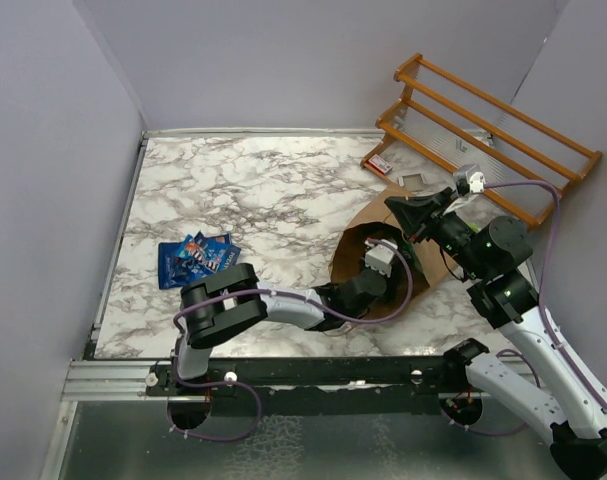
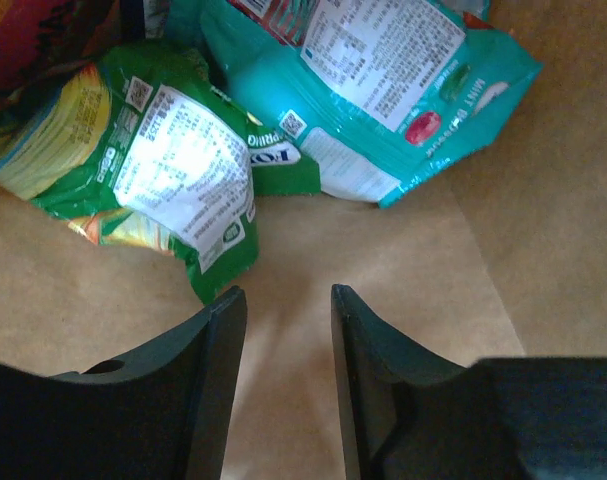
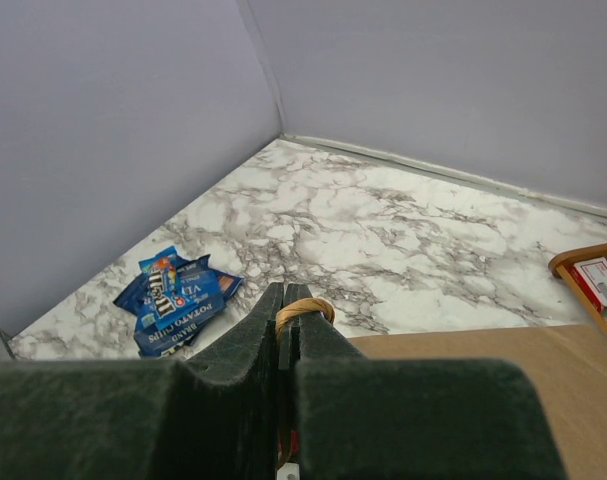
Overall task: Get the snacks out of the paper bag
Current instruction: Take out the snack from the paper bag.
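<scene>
**Paper bag on its side, left hand inside, three packets in view within**

1. Paper bag [image 1: 351, 250]: we list it lying on its side on the marble desk [image 1: 253, 190], right of centre, with its mouth towards the arms. It is brown kraft paper with a plain inner wall.

2. Loop handle [image 3: 305, 310]: we note twisted paper pinched between the fingers of the right hand [image 3: 286, 292], whose jaws are closed tight on it. The bag's brown edge runs just beside that hand.

3. Left hand [image 2: 283, 298]: it is reached into the bag's mouth. We see the jaws a narrow gap apart with nothing between them, only bare brown paper below. The fingertips stand just short of the packets, not touching.

4. Snacks inside the bag, from the left wrist view:
   - green packet [image 2: 163, 160], white label panel up, nearest the left finger;
   - teal packet [image 2: 383, 90], label up, beside and partly over the green one;
   - red-orange packet [image 2: 33, 40], only a corner showing.

5. Snacks on the desk: blue packets [image 1: 196, 258], a small overlapping heap well left of the bag. We cannot tell how many there are.

6. Wooden rack [image 1: 493, 130]: it leans at the far right, behind the bag. A small red-and-white box [image 1: 378, 160] lies at its near end.
</scene>
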Motion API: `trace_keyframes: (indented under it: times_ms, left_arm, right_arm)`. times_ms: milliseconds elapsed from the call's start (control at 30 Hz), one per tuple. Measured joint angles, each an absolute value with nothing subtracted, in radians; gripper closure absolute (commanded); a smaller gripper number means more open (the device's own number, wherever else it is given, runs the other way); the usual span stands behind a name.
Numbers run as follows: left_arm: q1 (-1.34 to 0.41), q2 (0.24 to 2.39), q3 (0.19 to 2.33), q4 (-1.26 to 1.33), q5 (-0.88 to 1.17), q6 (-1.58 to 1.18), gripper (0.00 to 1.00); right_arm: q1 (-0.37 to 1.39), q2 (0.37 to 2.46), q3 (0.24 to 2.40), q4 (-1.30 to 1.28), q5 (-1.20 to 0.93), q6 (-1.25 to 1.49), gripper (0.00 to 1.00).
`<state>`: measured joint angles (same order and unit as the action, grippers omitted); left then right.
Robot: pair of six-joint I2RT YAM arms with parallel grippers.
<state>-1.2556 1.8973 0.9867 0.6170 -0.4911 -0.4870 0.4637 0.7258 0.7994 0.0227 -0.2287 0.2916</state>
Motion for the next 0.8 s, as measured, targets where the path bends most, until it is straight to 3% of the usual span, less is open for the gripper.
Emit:
trace_keyframes:
  times_ms: [100,233,433,633,733,800]
  left_arm:
    - [-1.244,1.927,1.040,0.581,-0.494,-0.485,0.52]
    - [-1.232,1.972,1.102,0.547,-0.519,-0.456,0.30]
    - [-1.230,2.041,1.180,0.496,-0.617,-0.404,0.17]
    - [-1.216,2.095,1.203,0.482,-0.669,-0.352,0.29]
    - [-1.209,2.123,1.207,0.488,-0.661,-0.321,0.40]
    - [-1.205,2.145,1.225,0.497,-0.653,-0.297,0.54]
  right_arm:
    - [0.464,0.726,0.799,0.023,-0.229,0.292,0.98]
    - [0.464,0.725,0.799,0.023,-0.229,0.292,0.98]
    - [0.464,0.726,0.799,0.023,-0.229,0.292,0.98]
    - [0.464,0.726,0.799,0.023,-0.229,0.295,0.98]
    - [0.464,0.726,0.799,0.023,-0.229,0.295,0.98]
    - [0.464,0.726,0.799,0.022,-0.230,0.296,0.98]
